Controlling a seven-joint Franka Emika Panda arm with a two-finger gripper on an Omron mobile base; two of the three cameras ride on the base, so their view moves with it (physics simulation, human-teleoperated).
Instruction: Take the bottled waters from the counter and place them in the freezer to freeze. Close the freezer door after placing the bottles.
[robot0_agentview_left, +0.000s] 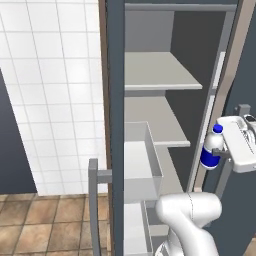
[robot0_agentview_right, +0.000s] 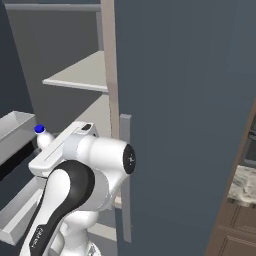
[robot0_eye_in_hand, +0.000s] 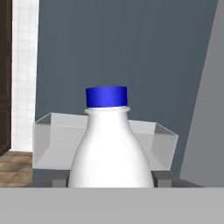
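My gripper (robot0_agentview_left: 223, 153) is shut on a whitish bottled water (robot0_agentview_left: 212, 148) with a blue cap and a blue label band, held upright. It hangs at the right edge of the open freezer (robot0_agentview_left: 160, 72), level with the middle shelves. In the hand view the bottle (robot0_eye_in_hand: 111, 148) stands close, and a dark fingertip (robot0_eye_in_hand: 56, 182) shows beside its base. In the right base view the blue cap and neck (robot0_agentview_right: 42, 135) peek out behind my arm. The freezer door (robot0_agentview_left: 115, 125) stands open, seen edge-on at the left, with its grey bar handle (robot0_agentview_left: 93, 200). A strip of the counter (robot0_agentview_right: 246, 186) shows at the far right.
A pale bin (robot0_eye_in_hand: 48, 144) sits straight ahead of the hand, against a slate panel. Grey shelves (robot0_agentview_left: 150, 117) step down inside the freezer. A closed slate door (robot0_agentview_right: 185, 100) with a grey handle (robot0_agentview_right: 125, 175) stands to the right. White wall tiles (robot0_agentview_left: 55, 90) and a brown tiled floor (robot0_agentview_left: 45, 220) lie to the left.
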